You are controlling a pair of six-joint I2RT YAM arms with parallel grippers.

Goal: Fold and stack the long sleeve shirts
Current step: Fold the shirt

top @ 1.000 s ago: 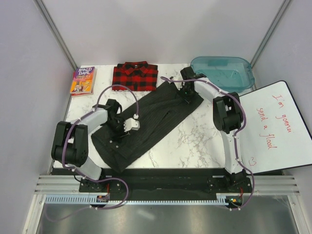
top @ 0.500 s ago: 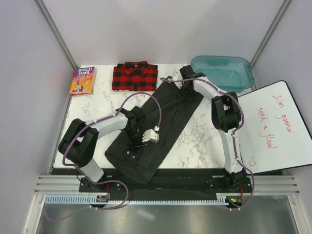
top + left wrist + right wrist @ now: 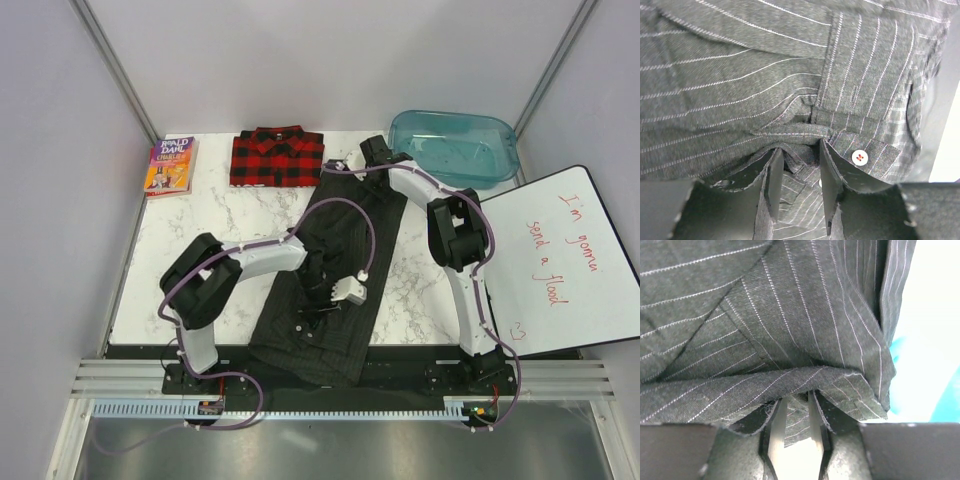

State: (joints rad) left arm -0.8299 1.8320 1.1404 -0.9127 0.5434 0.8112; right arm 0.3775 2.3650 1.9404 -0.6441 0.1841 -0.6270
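Note:
The charcoal pinstriped shirt (image 3: 340, 260) lies as a long band from the table's back middle down over its front edge. My left gripper (image 3: 318, 292) is shut on a fold of it near the front; in the left wrist view (image 3: 799, 170) striped cloth fills the gap between the jaws, with a white button (image 3: 859, 157) beside them. My right gripper (image 3: 368, 158) is shut on the shirt's far end; in the right wrist view (image 3: 794, 407) a fold of striped cloth (image 3: 765, 330) sits between the jaws. The red-and-black plaid shirt (image 3: 277, 156) lies folded at the back.
A colourful paperback book (image 3: 170, 166) lies at the back left corner. A teal plastic bin (image 3: 455, 148) stands at the back right. A whiteboard (image 3: 560, 260) with red writing lies along the right side. The marble table (image 3: 200, 215) shows around the shirt.
My left gripper has swung right and toward the front, dragging the charcoal shirt's near end from a diagonal into a nearly straight band over the front edge. My right gripper shifted slightly toward the back.

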